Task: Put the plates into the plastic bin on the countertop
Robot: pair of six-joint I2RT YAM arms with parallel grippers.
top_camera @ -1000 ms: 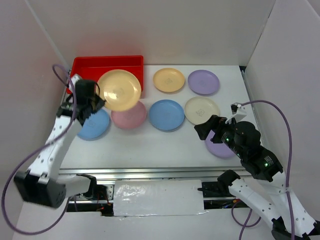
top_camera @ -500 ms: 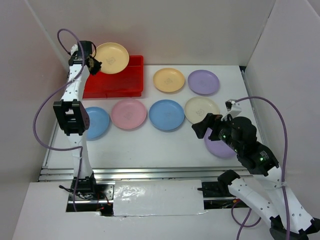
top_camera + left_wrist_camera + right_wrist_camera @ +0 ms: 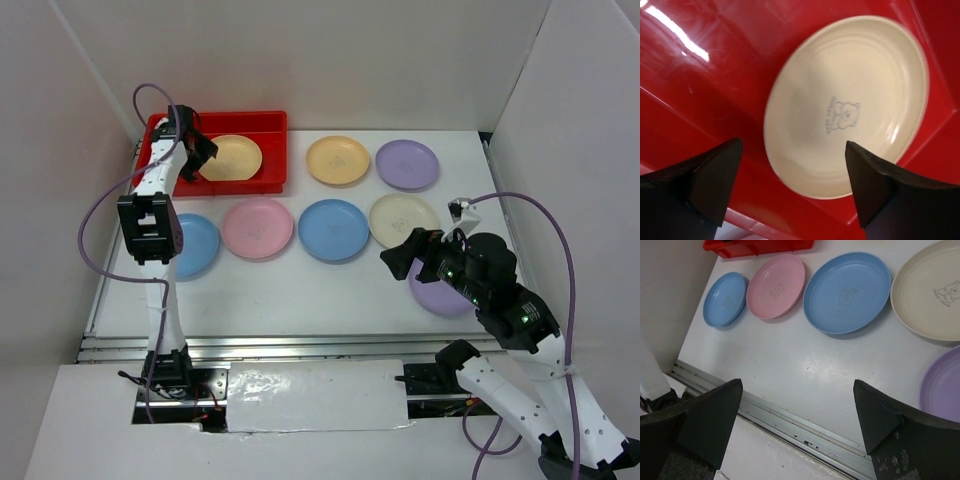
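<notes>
- Evidently released: left gripper (image 3: 792, 144) fingers spread, grasping nothing, over the yellow plate (image 3: 845, 105) lying flat in the red bin (image 3: 715, 75), upper left of the overhead view.
- Right gripper (image 3: 797, 382) likewise spread and empty, lower right, above the countertop (image 3: 300, 290).
- Seven other plates (image 3: 333, 230) lie outside the bin.
- Risk: flat, shallow rims offer little purchase, so a poor pinch could let a plate slip.

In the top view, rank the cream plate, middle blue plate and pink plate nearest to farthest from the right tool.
1. Cream plate, just beyond the right tool.
2. Middle blue plate, to its left.
3. Pink plate, farther left.
</notes>
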